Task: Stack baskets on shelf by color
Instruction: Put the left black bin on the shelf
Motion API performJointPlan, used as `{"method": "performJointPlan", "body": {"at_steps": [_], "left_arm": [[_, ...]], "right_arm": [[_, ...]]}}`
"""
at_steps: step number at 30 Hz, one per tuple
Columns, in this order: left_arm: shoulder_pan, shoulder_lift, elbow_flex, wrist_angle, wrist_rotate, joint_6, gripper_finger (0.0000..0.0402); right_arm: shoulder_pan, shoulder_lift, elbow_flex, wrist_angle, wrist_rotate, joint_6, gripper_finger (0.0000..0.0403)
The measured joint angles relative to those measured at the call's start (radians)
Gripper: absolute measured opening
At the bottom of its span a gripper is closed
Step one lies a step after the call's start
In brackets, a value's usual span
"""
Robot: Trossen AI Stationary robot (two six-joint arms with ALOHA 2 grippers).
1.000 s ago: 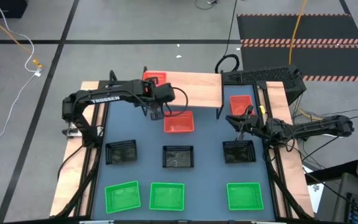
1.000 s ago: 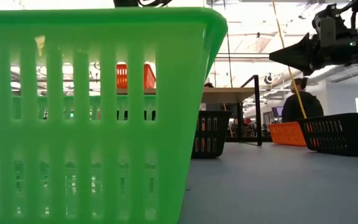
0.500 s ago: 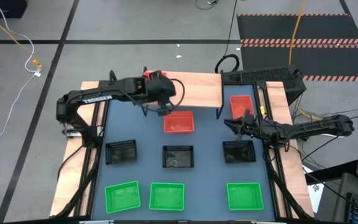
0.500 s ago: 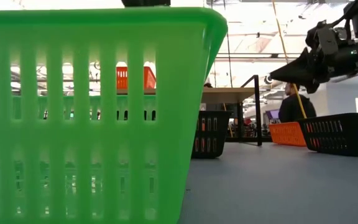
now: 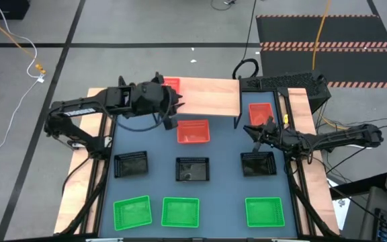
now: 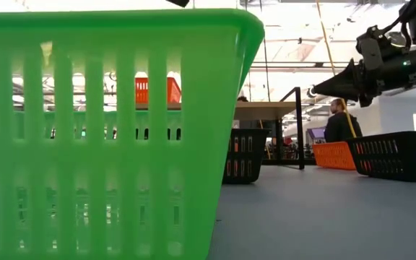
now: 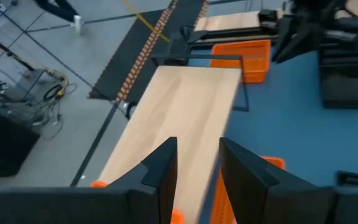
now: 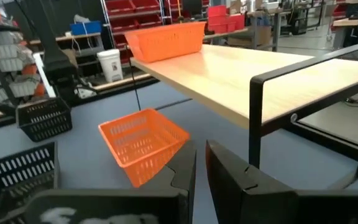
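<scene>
1. The shelf (image 5: 210, 95) top is bare wood from its middle to its right end; one red basket (image 5: 170, 84) sits at its left end, with the left claw (image 5: 172, 107) hanging just beside it over the shelf's front edge.
2. Under the shelf, thin black legs (image 8: 253, 118) block the right end.
3. A second red basket (image 5: 193, 131) lies on the bench (image 5: 227, 161) just in front of the shelf's middle.
4. A third red basket (image 5: 261, 113) lies beside the shelf's right end, with the right claw (image 5: 247, 131) near it.
5. Black baskets (image 5: 192, 169) form a middle row and green baskets (image 5: 180, 212) a front row, with open blue lanes between them.
</scene>
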Motion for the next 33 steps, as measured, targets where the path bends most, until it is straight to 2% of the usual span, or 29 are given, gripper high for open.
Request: {"method": "performJointPlan", "body": {"at_steps": [4,7,11,18,25,33], "left_arm": [[-0.041,-0.007,0.000,0.021,-0.001,-0.005,0.0122],[-0.063,-0.005,0.000,0.036,-0.015,-0.062,0.0122],[-0.085,0.001,0.000,0.046,-0.058,-0.129,0.0122],[-0.080,0.002,0.000,0.057,-0.130,-0.115,0.0122],[-0.072,0.003,0.000,0.063,-0.129,-0.128,0.0122],[-0.115,0.004,-0.009,0.078,-0.117,-0.104,0.0122]], "right_arm": [[0.000,0.000,0.000,-0.005,-0.106,-0.052,0.0032],[0.000,0.001,0.000,-0.004,-0.184,-0.074,0.0032],[0.000,0.003,-0.001,-0.023,-0.183,-0.087,0.0031],[0.000,0.004,-0.001,-0.034,-0.182,-0.047,0.0031],[0.000,0.012,0.032,0.254,-0.156,-0.039,0.0031],[-0.003,0.105,0.187,0.122,-0.126,-0.032,0.0031]]}}
